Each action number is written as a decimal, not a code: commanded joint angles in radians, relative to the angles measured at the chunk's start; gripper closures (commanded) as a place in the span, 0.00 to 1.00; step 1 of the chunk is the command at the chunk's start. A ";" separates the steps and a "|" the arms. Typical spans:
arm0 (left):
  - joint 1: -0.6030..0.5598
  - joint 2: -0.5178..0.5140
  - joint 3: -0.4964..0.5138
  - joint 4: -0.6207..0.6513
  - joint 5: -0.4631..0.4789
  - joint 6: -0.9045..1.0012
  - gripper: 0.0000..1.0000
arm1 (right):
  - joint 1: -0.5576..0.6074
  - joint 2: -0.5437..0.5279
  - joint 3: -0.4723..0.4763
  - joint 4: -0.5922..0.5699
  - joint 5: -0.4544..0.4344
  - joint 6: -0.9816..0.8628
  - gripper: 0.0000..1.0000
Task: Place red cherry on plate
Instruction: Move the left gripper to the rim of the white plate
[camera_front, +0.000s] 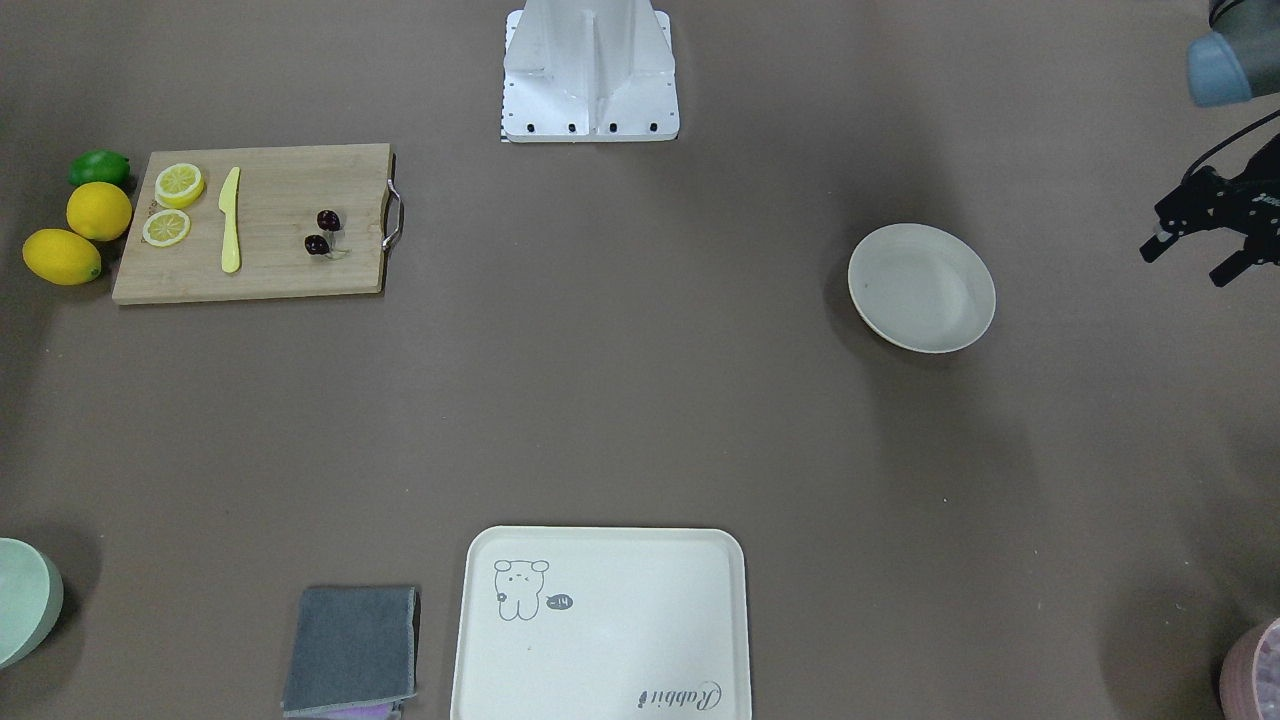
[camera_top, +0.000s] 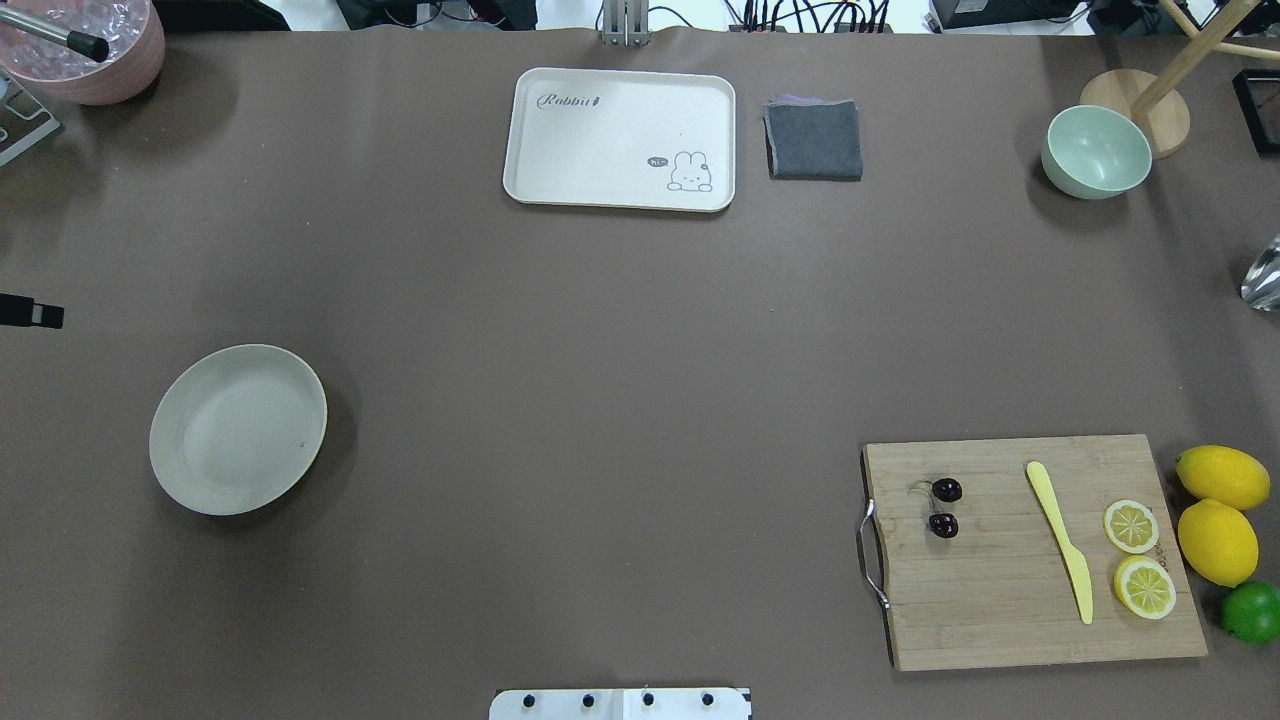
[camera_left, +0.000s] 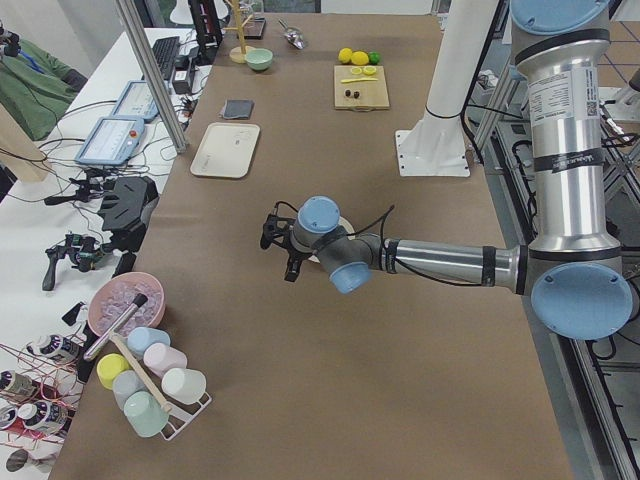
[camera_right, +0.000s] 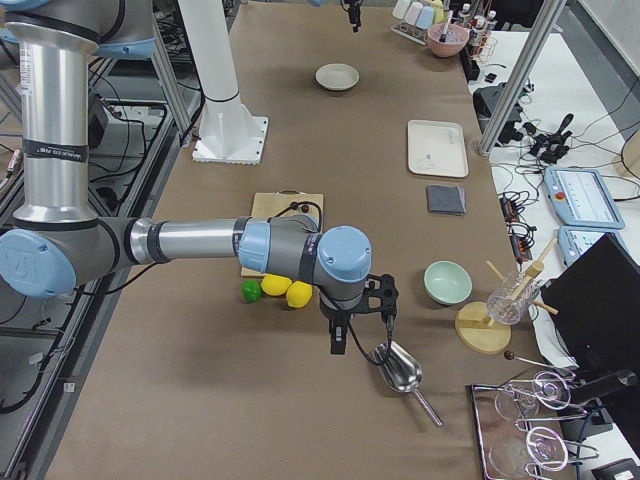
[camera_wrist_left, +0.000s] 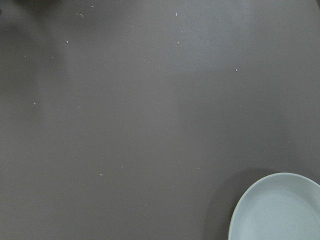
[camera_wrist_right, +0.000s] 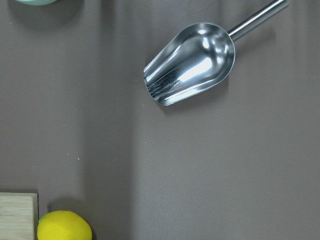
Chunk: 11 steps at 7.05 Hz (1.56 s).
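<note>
The red cherry (camera_front: 322, 232) is a pair of dark cherries lying on the wooden cutting board (camera_front: 270, 270), seen from overhead near the board's handle end (camera_top: 942, 507). Across the table stands the plate (camera_front: 921, 288), round, cream-white and bare (camera_top: 237, 430); its rim shows in the left wrist view (camera_wrist_left: 277, 210). My left gripper (camera_front: 1190, 258) hovers beside the plate toward the table's end, open, with nothing between its fingers. My right gripper (camera_right: 360, 325) hangs past the lemons, above the table near a metal scoop; it is open.
On the board lie a yellow knife (camera_top: 1060, 540) and two lemon slices (camera_top: 1131, 526). Two lemons (camera_top: 1217, 540) and a lime (camera_top: 1252, 611) sit beside it. A rabbit-print tray (camera_top: 620, 110), a grey cloth (camera_top: 814, 140), a green bowl (camera_top: 1095, 152) and a scoop (camera_wrist_right: 192, 65) stand farther off.
</note>
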 joint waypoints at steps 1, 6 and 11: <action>0.169 0.001 0.007 -0.066 0.105 -0.092 0.02 | 0.000 -0.002 -0.002 0.000 0.016 0.009 0.00; 0.300 -0.036 0.151 -0.235 0.162 -0.095 0.21 | -0.002 -0.002 0.000 0.000 0.016 0.009 0.00; 0.298 -0.029 0.134 -0.233 0.120 -0.101 1.00 | 0.000 -0.004 0.002 0.000 0.014 0.007 0.00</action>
